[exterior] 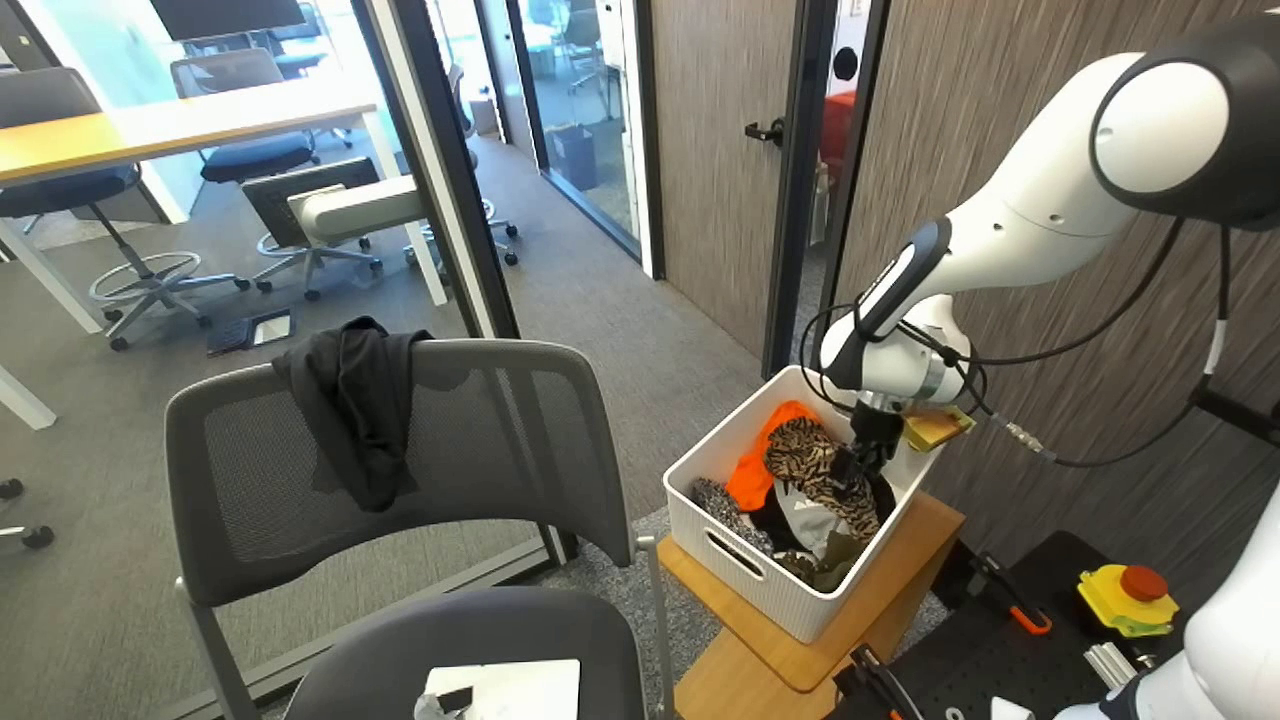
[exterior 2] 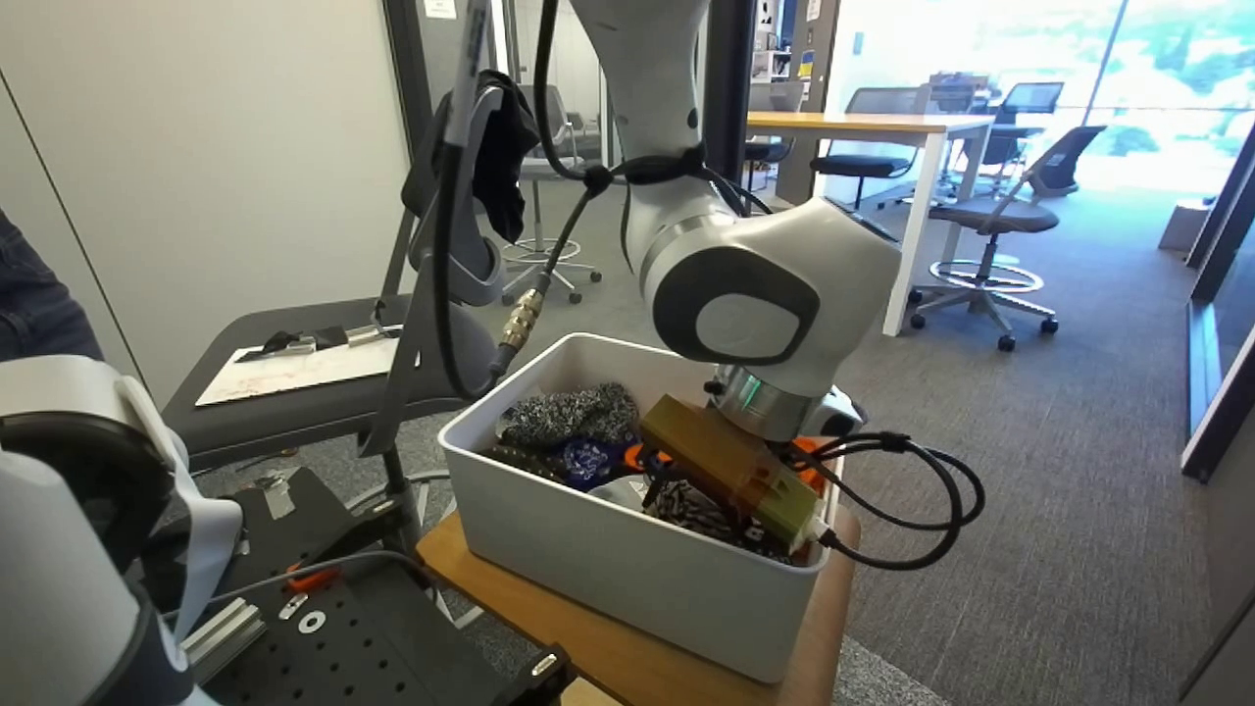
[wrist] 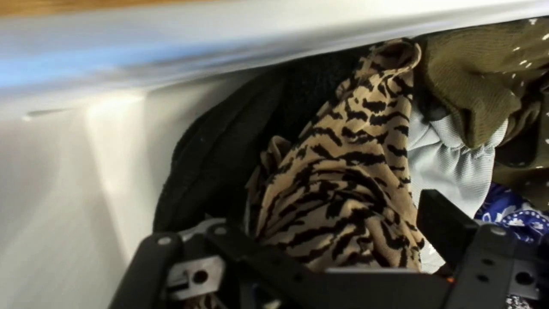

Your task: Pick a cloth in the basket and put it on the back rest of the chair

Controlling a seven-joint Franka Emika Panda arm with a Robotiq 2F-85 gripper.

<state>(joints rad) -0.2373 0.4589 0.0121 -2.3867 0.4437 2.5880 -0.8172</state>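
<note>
Nearest in the wrist view, the pincer [wrist: 332, 221] stood with jaws wide apart, the leopard-print cloth [wrist: 347, 146] between them, not yet gripped, in the white basket [exterior 2: 627, 574]. Grasping seemed the step in hand; next, I judged, it had to clamp, rise clear and swing left to the backrest [exterior: 490, 440] of the grey chair [exterior: 480, 625].

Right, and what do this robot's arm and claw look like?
The arm is white and rounded, with dark joint covers and black cables carrying a brassy connector. A silver ring and a yellowish box sit by the black claw, which has jointed links and small metal plates.
</note>
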